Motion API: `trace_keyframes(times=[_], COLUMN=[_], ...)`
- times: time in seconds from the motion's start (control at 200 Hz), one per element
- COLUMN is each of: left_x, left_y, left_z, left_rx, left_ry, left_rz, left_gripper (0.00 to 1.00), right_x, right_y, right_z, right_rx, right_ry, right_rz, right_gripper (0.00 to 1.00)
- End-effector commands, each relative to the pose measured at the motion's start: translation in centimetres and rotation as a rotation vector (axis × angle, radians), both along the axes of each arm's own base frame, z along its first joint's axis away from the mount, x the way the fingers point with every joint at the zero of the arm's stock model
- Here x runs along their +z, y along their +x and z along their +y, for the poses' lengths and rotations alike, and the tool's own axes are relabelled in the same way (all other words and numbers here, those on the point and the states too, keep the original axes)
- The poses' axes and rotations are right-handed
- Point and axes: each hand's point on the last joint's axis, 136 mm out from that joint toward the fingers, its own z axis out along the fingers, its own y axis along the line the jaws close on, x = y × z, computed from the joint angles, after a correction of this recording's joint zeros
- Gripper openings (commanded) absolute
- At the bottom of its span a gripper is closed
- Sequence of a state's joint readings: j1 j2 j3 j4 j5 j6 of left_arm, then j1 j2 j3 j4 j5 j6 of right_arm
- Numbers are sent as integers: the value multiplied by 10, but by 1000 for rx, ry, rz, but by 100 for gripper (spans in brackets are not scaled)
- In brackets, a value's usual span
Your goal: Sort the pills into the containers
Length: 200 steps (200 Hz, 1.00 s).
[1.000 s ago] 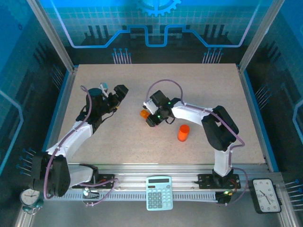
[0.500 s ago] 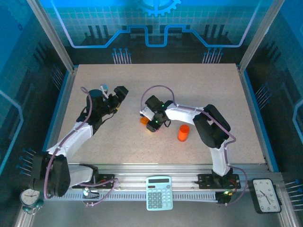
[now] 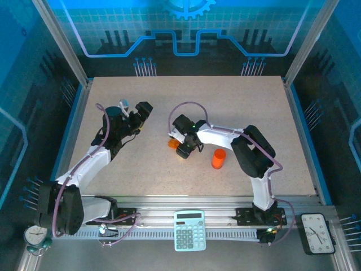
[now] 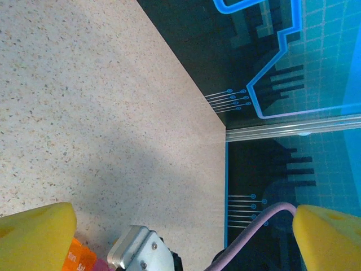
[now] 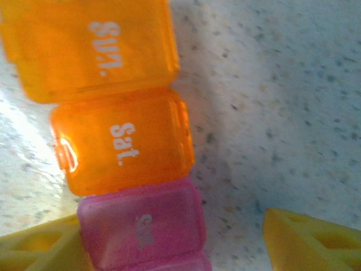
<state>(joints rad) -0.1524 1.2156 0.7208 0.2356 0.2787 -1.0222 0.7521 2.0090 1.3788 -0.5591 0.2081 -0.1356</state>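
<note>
- Two claws are out over the speckled beige tabletop [image 3: 237, 101]. On the left, the left claw [image 3: 144, 108] hangs with its yellow pads [image 4: 36, 234] spread wide.
- Next along, the strip of joined orange and pink translucent plastic containers [image 5: 121, 141] lies flat near the middle of the tabletop, with lids marked "Sun." and "Sat." up.
- The right claw [image 3: 184, 148] sits right over that strip with its fingers parted, and one finger [image 5: 310, 240] is clear of the pink compartment.
- An orange cylindrical bottle [image 3: 218, 158] stands upright, just right of the claw.

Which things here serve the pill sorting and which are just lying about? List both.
For the job: pill box, right pincer at it, orange bottle (likely the pills' source).
Lying about: calculator, alarm clock, black clock.
</note>
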Motion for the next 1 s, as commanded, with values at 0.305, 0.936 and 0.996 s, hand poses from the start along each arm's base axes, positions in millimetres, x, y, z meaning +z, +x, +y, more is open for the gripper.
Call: trace_keyframes(times=[0.305,0.936,0.996], left_x=[-4,-79,-85], left_y=[1,-26,-28], left_z=[-14,-41,-43], left_rx=[-87,-338,-358], left_ry=[26,650,706], left_rz=[22,249,265], left_gripper=[99,99,99], right_x=[33,46,43], right_y=[31,51,52], right_z=[-63,-30,-26], right_rx=[-209,-379,-375], right_ry=[-94,239,238], right_rz=[-27,202,209], right_gripper=[74,81,81])
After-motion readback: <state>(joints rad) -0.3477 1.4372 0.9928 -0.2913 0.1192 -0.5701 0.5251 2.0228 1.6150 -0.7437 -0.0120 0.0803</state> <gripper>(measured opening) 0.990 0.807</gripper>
